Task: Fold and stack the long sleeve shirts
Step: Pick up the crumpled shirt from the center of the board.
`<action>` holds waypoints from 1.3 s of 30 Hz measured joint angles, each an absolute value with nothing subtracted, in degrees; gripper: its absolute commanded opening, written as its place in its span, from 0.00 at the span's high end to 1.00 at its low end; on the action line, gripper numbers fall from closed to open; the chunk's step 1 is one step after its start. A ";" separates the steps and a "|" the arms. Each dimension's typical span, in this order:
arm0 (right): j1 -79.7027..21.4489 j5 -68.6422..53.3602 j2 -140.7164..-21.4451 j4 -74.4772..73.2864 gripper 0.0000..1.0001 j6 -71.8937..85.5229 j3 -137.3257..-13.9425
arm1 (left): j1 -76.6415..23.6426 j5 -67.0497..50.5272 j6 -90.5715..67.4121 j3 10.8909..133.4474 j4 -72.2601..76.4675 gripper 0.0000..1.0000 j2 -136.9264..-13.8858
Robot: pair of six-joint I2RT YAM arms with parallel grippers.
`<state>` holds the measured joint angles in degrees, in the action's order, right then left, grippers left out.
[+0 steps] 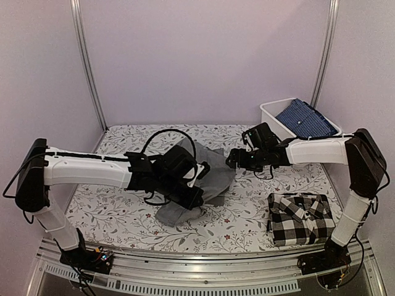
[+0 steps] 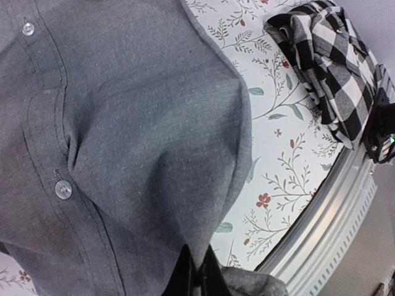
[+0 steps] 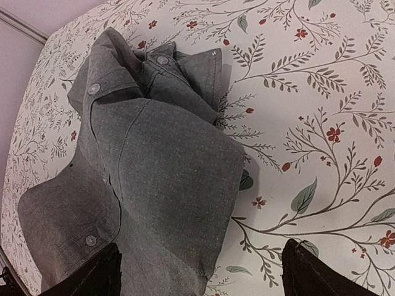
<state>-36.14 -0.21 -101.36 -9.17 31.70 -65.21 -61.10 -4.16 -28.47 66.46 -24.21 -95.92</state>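
Observation:
The grey shirt (image 1: 207, 176) lies bunched in the middle of the table; it also shows in the left wrist view (image 2: 123, 135) and the right wrist view (image 3: 160, 166). My left gripper (image 1: 191, 196) is shut on a fold of the grey shirt's near edge, its dark fingertips (image 2: 200, 277) pinching the cloth and lifting it slightly. My right gripper (image 1: 236, 161) is open and empty just right of the grey shirt, its fingers (image 3: 92, 274) wide apart above the shirt's edge. The black-and-white checked shirt (image 1: 300, 217) lies folded at the near right; it also shows in the left wrist view (image 2: 333, 61).
A white bin (image 1: 271, 114) holding a blue patterned cloth (image 1: 305, 120) stands at the back right. The table has a floral cover (image 1: 111, 213). A metal rail (image 1: 185, 271) runs along the near edge.

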 measured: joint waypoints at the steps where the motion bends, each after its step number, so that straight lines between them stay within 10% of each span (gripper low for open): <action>1: -36.14 -0.60 -102.02 -8.91 0.11 31.81 -65.41 | -60.69 -4.62 -28.67 65.54 -24.01 1.00 -95.24; 15: -36.07 -3.62 -106.37 -7.94 0.18 32.62 -66.37 | -55.00 -12.19 -31.55 57.06 -18.65 1.00 -89.27; 23: -36.07 -6.31 -108.86 -4.84 0.41 34.02 -68.42 | -54.87 -13.56 -31.57 56.95 -17.82 1.00 -89.25; 29: -35.81 -8.80 -115.15 -1.85 0.99 35.99 -74.96 | -54.70 -15.70 -31.09 57.12 -17.74 1.00 -89.25; 39: -32.32 -1.48 -112.99 -14.22 1.00 31.09 -90.43 | -55.92 -21.69 -28.21 75.79 -16.60 1.00 -94.72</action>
